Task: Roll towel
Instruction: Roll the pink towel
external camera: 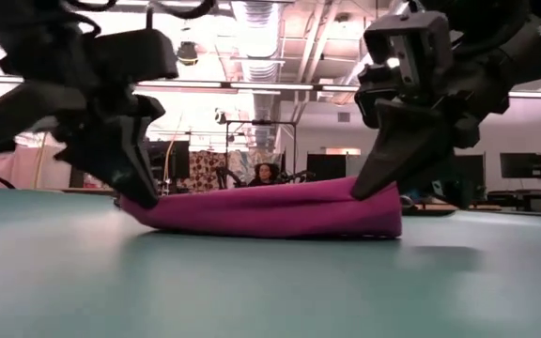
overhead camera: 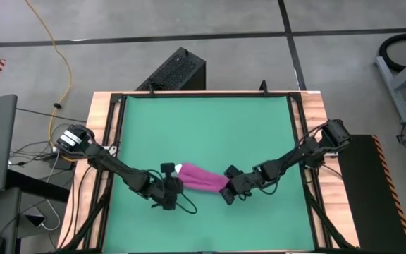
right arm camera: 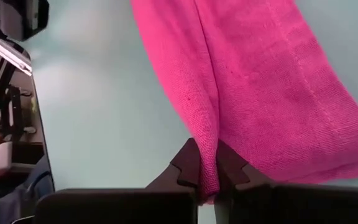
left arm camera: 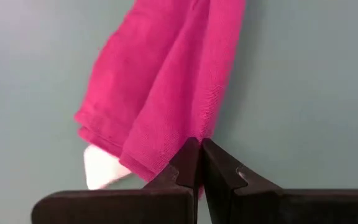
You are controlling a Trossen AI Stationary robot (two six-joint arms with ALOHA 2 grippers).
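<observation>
The magenta towel [overhead camera: 201, 178] lies folded over into a long narrow band on the green table mat, its white tag [left arm camera: 99, 169] at its left end. My left gripper [overhead camera: 171, 189] is shut on the towel's left end. My right gripper [overhead camera: 230, 188] is shut on its right end. In the low view the towel [external camera: 270, 208] lies flat on the mat between the two grippers. My left gripper pinches the near edge of the towel's left end [left arm camera: 188, 144] between its two fingers, coming from above and pointing down. That end lies on the mat; how many layers it holds, I cannot tell. My right gripper pinches a fold at the near edge of the towel's right end [right arm camera: 208, 155] between its two fingers, slanting down from above. The cloth there is slightly raised [external camera: 374, 192], and the rest lies on the mat.
The green mat [overhead camera: 210, 127] has free room on the far side of the towel. A black frame [overhead camera: 104, 113] borders the mat. A black box [overhead camera: 178, 70] stands beyond the far edge. A person [external camera: 269, 174] sits far behind the table.
</observation>
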